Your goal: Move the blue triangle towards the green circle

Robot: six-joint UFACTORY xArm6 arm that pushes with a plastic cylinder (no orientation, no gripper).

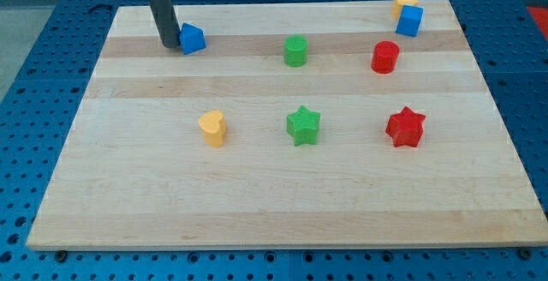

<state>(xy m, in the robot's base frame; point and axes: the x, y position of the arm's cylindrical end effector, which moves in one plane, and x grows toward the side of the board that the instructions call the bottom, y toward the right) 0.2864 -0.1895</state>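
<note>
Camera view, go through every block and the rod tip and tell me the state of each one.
my tip: on the board, against the blue triangle's left side
blue triangle: upright, touching the tip
green circle: standing alone
red circle: alone
yellow heart: alone
green star: alone
red star: alone
blue cube: touching yellow block

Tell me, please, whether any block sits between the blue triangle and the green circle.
Nothing visible does. My tip sits against the blue triangle on its left, and the board is bare from there rightwards to the green circle.
</note>
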